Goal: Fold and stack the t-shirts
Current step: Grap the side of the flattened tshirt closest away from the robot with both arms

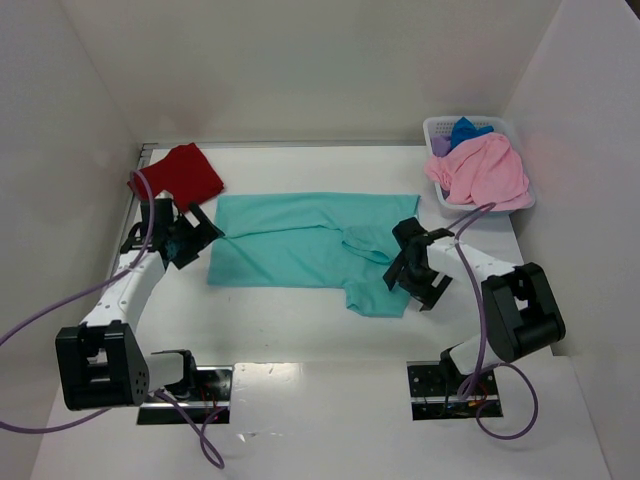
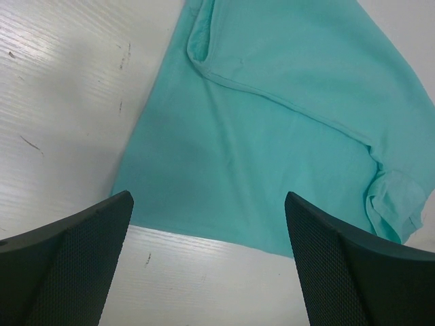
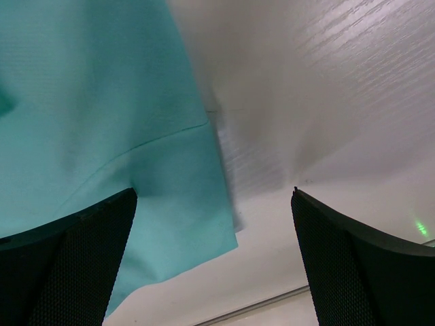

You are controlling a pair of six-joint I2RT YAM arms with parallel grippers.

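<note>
A teal t-shirt lies partly folded across the middle of the table, one sleeve sticking out at its near right. It also shows in the left wrist view and the right wrist view. A folded dark red t-shirt lies at the back left. My left gripper is open and empty at the teal shirt's left edge. My right gripper is open and empty over the shirt's right sleeve. Pink, blue and purple shirts sit in the basket.
A white perforated basket stands at the back right corner against the right wall. White walls enclose the table on the left, back and right.
</note>
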